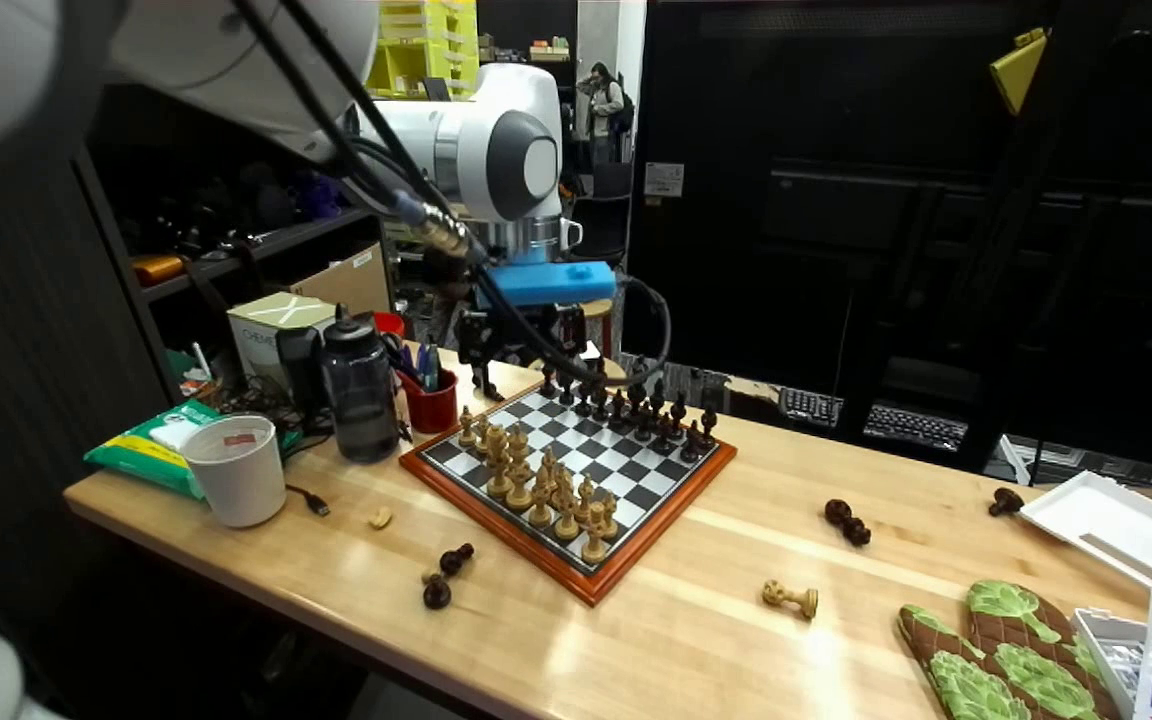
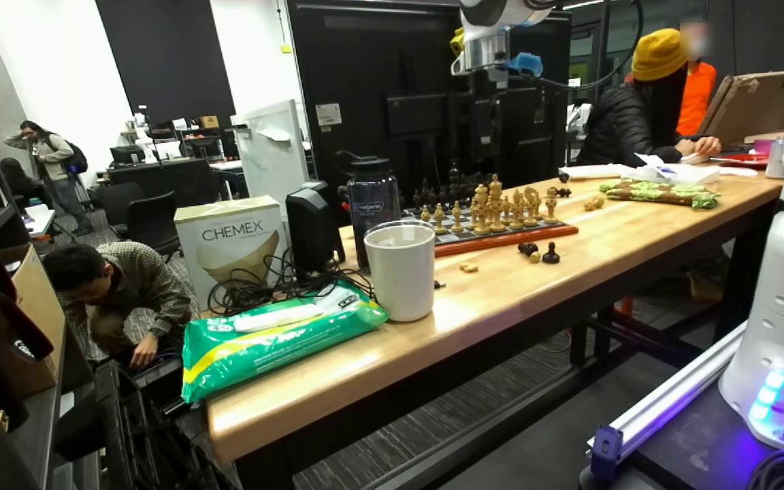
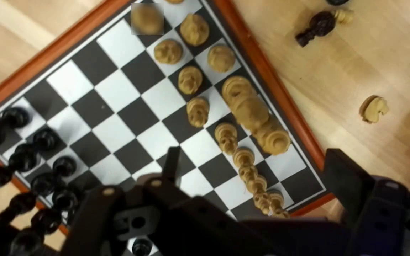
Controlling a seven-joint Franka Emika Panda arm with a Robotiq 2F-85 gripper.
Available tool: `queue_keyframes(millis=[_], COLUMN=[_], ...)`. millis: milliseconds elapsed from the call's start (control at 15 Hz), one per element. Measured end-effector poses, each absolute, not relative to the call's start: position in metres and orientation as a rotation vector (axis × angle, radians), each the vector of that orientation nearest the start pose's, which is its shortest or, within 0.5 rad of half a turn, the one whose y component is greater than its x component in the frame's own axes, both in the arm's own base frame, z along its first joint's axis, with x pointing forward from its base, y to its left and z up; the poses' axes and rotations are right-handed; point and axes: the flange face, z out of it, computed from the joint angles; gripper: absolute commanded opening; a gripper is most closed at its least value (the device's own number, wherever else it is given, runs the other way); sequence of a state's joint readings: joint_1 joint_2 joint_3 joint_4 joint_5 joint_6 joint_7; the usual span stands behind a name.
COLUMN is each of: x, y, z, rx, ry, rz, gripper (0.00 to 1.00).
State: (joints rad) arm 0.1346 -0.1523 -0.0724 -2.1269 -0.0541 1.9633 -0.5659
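Here's the claw (image 3: 253, 158), spread wide, its fingers (image 3: 347, 174) well apart, hanging above the chessboard (image 1: 626, 465), with checkered squares and light chess pieces (image 3: 198, 112) in plain sight through the gap! The board sits on the bench (image 1: 676, 635), and in an exterior view the light side lines up along the near left edge, the dark chess pieces (image 3: 64, 166) crowding the far right edge, checkered rows between the two armies.

Off the board, on the near side, a dark pawn (image 2: 550, 254) stands upright with a toppled dark piece (image 2: 527, 250) just beside it! Left of those, a curved light piece (image 3: 376, 109) lies near a cable plug (image 1: 316, 504).

Over to the right: a light piece on its side (image 1: 789, 598), a dark piece lying flat (image 1: 847, 522) beyond it, and farther along, one more dark piece (image 1: 1006, 502) right next to a white tray (image 1: 1116, 520). Quilted oven mitts (image 1: 1026, 655), brown and leafy green, fill the near right.

Left end: white cup (image 1: 236, 480), green packet (image 1: 141, 465) beside it, dark water bottle (image 1: 361, 400) farther back, red pen cup (image 1: 433, 408) to its right, Chemex box (image 2: 229, 235) behind!
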Motion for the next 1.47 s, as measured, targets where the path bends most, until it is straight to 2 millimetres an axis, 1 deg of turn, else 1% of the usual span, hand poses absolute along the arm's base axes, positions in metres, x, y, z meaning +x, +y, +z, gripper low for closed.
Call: queue_keyframes(millis=[133, 267, 400, 533, 800, 1000, 1133, 1467], x=[0.533, 0.557, 0.576, 0.584, 0.585, 0.590, 0.599, 0.632], y=[0.049, 0.070, 0.082, 0.084, 0.080, 0.080, 0.081, 0.094], z=[0.480, 0.483, 0.484, 0.482, 0.482, 0.476, 0.471, 0.464], rx=[-3.010, -2.988, -2.964, -2.957, -2.957, -2.953, -2.940, -2.899], ry=[-1.152, -1.254, -1.312, -1.329, -1.328, -1.331, -1.358, -1.489], rz=[0.009, -0.020, -0.037, -0.039, -0.039, -0.027, -0.024, -0.030], gripper=[1.00, 1.00, 1.00, 1.00, 1.00, 1.00, 1.00, 1.00])
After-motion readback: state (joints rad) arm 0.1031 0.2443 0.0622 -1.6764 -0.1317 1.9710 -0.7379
